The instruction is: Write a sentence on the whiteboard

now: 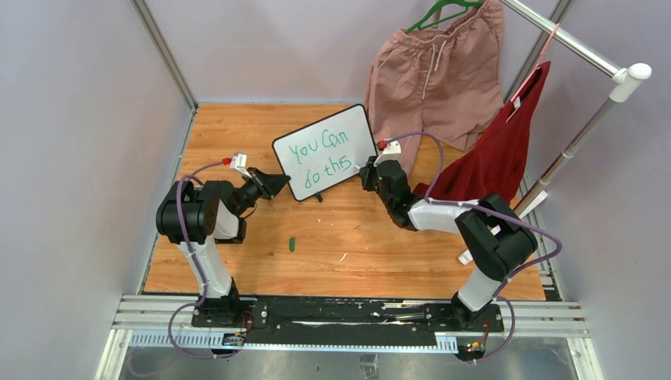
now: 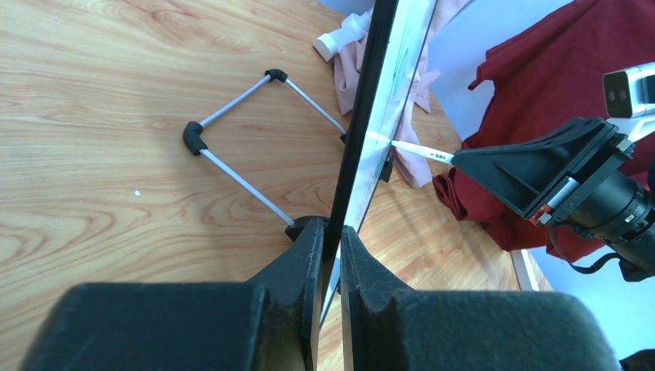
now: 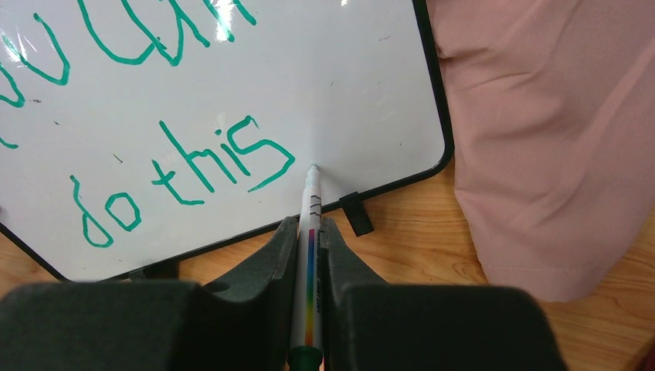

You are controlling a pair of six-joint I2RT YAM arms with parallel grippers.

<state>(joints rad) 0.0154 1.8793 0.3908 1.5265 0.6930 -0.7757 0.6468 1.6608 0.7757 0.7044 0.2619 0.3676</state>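
The whiteboard (image 1: 352,127) stands tilted on the wooden table, propped on a wire stand (image 2: 232,174). The sentence (image 1: 319,152) reads "You Can do this" in green, in two lines. My left gripper (image 1: 278,184) is shut on the board's left edge; in the left wrist view the thin black frame (image 2: 369,116) sits between its fingers (image 2: 313,247). My right gripper (image 3: 309,224) is shut on a white marker (image 3: 310,255) with a rainbow stripe. The marker tip touches the whiteboard (image 3: 347,77) just right of the word "this" of the sentence (image 3: 202,166).
A small green cap (image 1: 292,244) lies on the table in front of the board. Pink shorts (image 1: 435,71) on a hanger and a dark red cloth (image 1: 498,150) hang from a metal rack (image 1: 585,134) at the back right. Grey walls close in both sides.
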